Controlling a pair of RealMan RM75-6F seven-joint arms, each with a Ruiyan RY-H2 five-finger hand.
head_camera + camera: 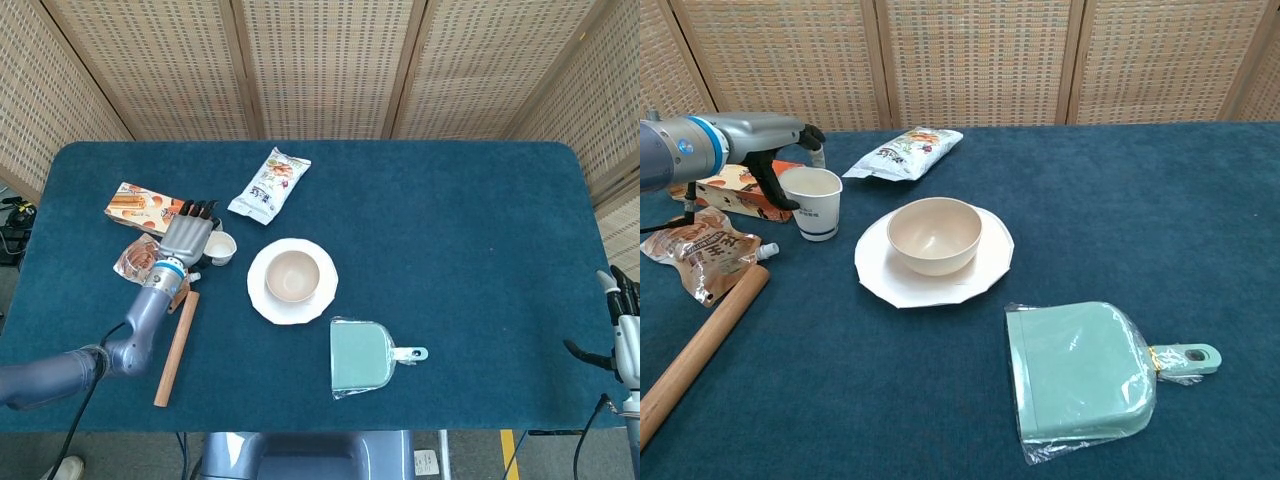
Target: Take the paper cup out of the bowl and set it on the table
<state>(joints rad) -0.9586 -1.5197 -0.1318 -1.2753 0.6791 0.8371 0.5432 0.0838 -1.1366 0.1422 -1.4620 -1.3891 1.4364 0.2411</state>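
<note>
Head view overhead; chest view low, frontal, perhaps nearer.

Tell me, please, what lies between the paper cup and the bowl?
Only bare blue tablecloth and the plate's rim lie between the paper cup and the bowl, seen in the chest view.

The left arm is showing smooth silver-grey tubing with a bright blue ring near the wrist, and a black cable is trailing beneath it. The left hand is wearing grey plating with black fingers. At four o'clock, the right hand is showing pale grey segments and black tips.
</note>
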